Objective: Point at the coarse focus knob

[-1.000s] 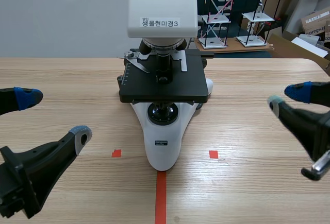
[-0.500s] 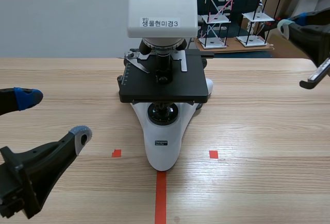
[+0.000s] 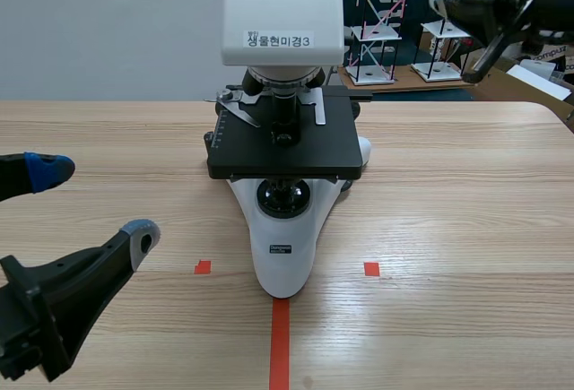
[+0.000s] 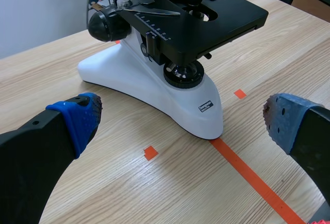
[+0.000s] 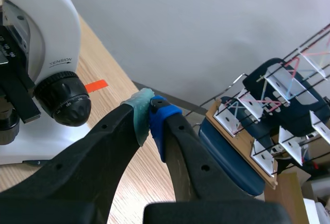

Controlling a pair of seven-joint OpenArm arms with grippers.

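On the bench point(image 3: 466, 229) a microscope point(image 3: 282, 255) is set facing the robot. The coarse focus knob point(image 5: 64, 103) is carried low on its side, with its axis laid level and crosswise and its round face turned outward to the right. The right gripper point(image 5: 149, 113), closed on nothing with its pads pressed together, is held high beside the microscope. The knob is seen ahead of and below its tips, so this is probably the nearer arm. The left gripper point(image 3: 94, 200) is held open, low and well apart.
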